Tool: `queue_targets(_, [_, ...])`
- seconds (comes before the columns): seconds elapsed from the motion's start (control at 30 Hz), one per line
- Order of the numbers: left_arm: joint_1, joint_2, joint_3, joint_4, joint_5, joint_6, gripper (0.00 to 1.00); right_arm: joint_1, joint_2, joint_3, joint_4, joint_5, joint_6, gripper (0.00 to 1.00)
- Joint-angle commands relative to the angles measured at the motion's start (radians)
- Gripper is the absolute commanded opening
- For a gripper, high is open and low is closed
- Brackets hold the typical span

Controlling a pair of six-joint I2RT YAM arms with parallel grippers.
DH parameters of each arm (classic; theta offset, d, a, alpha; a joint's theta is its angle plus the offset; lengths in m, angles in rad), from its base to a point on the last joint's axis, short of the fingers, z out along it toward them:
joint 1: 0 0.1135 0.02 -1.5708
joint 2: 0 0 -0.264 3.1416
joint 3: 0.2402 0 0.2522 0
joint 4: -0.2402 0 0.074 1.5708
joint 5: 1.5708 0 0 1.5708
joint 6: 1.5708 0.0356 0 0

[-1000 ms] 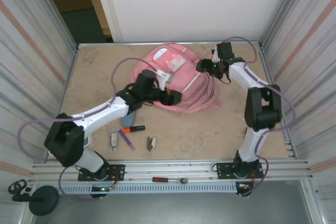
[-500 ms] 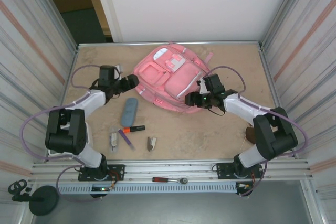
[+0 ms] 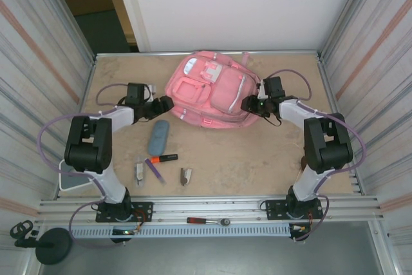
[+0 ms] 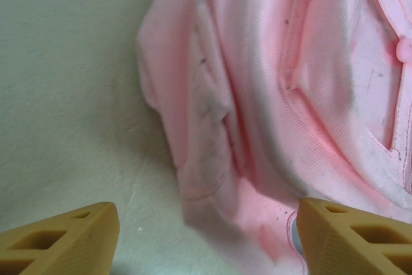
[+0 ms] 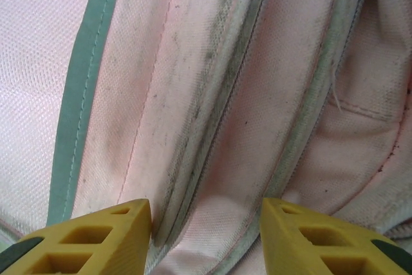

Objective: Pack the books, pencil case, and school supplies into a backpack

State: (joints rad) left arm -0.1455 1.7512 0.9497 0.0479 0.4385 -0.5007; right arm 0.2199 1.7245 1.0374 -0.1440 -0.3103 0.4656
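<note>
- The large pink fabric backpack [image 3: 209, 91] lies flat between the two grippers, with its front pockets facing up.
- The left gripper [image 4: 206, 217] has its jaws wide apart and empty. The backpack's rumpled side edge sits just ahead of them, nearer the right-hand finger.
- The right gripper [image 5: 206, 209] has its jaws partly apart, straddling a grey-edged seam ridge. No pinch shows yet.
- The step appears to be taking hold of the bag to open it. Close the right jaws on that ridge alone.
- Advance the left jaws until a fold sits between the pads, then close.
- The slate-blue soft oblong pencil case [image 3: 158, 137] waits off to the side of the left jaws, apart from them.
</note>
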Motion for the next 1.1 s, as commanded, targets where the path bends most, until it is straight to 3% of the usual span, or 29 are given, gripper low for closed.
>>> queue_targets(0.0, [-0.035, 0.019, 0.034, -0.021, 0.026, 0.043, 0.7, 0.003, 0.022, 0.043, -0.029, 0.004, -0.031, 0.46])
queue_targets(0.47, [-0.109, 0.113, 0.026, 0.042, 0.048, -0.001, 0.51, -0.022, 0.044, 0.097, -0.089, -0.02, -0.064, 0.54])
queue_targets(1.07, [-0.153, 0.076, -0.014, 0.057, 0.023, -0.002, 0.52, -0.038, 0.038, 0.107, -0.114, -0.043, -0.071, 0.58])
